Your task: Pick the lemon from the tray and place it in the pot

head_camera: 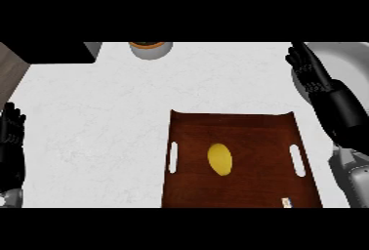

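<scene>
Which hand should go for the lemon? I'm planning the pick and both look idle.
Probably the right hand. It is open beyond the tray's far right corner, nearer the lemon at the tray's middle. The left hand rests open at the view's left edge, with bare counter between it and the tray.

The white desk point(108, 122) carries a brown tray point(259, 136) toward five o'clock and a grey pot point(150, 49) at two o'clock.

My left hand point(10, 146) matte black with ridged fingers, my right hand point(308, 68) equally black, black wrist, glossy grey forearm shell.
</scene>
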